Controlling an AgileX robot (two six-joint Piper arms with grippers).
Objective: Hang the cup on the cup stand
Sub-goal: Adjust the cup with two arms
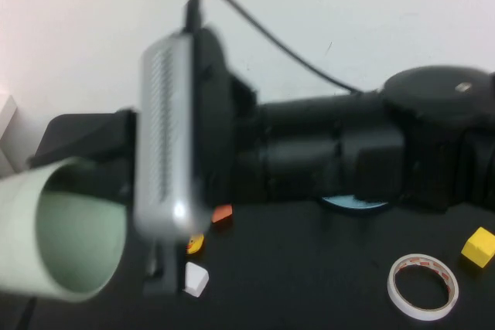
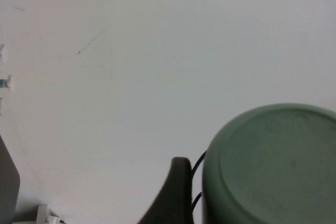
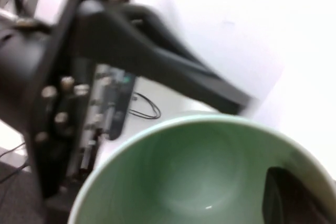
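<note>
The pale mint-green cup (image 1: pixel 62 229) is held on its side in the air at the near left, mouth toward the camera. My right gripper (image 3: pixel 310 182) is shut on its rim, with one black finger (image 3: pixel 291 198) inside the cup (image 3: pixel 199 177). In the high view my right arm reaches across from the right and its wrist camera (image 1: pixel 174 137) hides part of the gripper. My left gripper (image 2: pixel 262 203) sits round the cup's base (image 2: pixel 273 166). Its visible finger (image 2: pixel 176 192) stands a little apart from the cup. Only a light-blue sliver of the cup stand (image 1: pixel 356 205) shows under my right arm; its pegs are hidden.
On the black table lie a tape roll (image 1: pixel 423 286), a yellow cube (image 1: pixel 479 246), an orange block (image 1: pixel 222 214), a yellow-orange piece (image 1: pixel 195 244) and a white block (image 1: pixel 196 278). A white wall stands behind.
</note>
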